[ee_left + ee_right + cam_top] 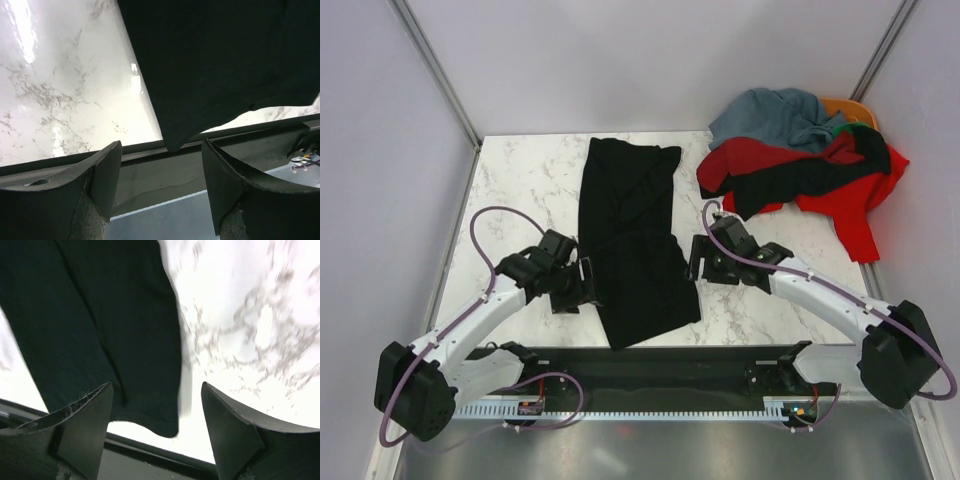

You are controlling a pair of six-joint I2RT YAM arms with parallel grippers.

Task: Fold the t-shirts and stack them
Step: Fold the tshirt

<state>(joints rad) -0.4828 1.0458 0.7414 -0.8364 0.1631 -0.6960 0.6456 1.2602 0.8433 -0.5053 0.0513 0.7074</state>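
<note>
Two arms flank one black t-shirt [632, 240], which lies folded into a long strip on the marble table [520, 180] and runs from the far side to the near edge. Left gripper [585, 285]: just beside the strip's left edge, jaws spread wide, nothing between them. Right gripper [698, 266]: just beside the strip's right edge, jaws likewise wide apart, holding nothing. Far right corner: loose pile of t-shirts [800, 160], grey-blue, red and black, with orange and green showing at the back.
</note>
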